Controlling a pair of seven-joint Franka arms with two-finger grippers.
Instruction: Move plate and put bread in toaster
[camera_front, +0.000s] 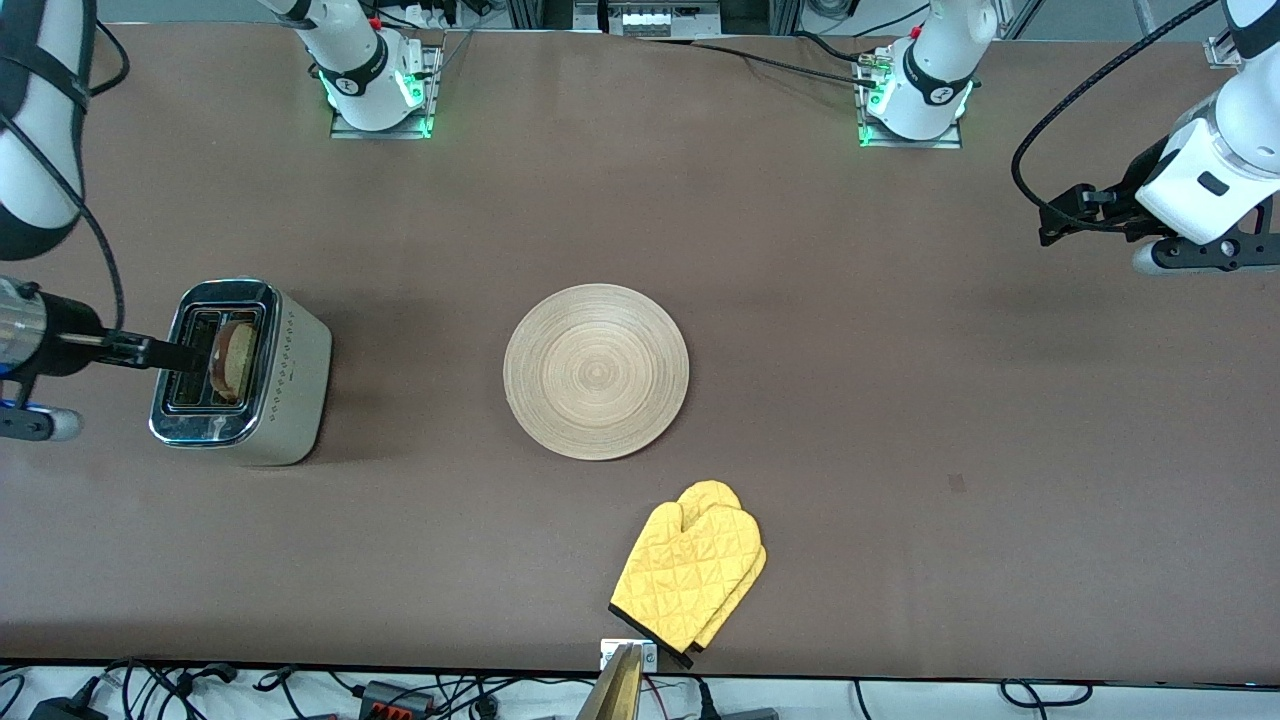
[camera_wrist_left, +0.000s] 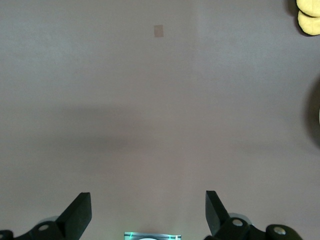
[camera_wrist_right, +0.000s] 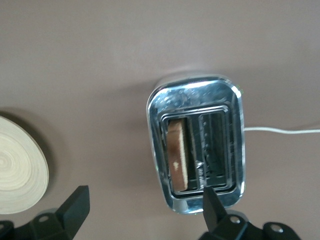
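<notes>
table | on it: toaster, plate, oven mitt

Bread in the toaster
The bread stands in one slot of the toaster; the right gripper hangs above, jaws apart.

Large round light-tan wooden plate with fine concentric rings, flat and bare at the middle of the table. Boxy toaster with chrome top and cream sides, upright toward the right arm's end, well apart from the plate. Brown-crusted bread slice standing on edge in the slot nearer the plate, top edge poking out; second slot unfilled.
</notes>
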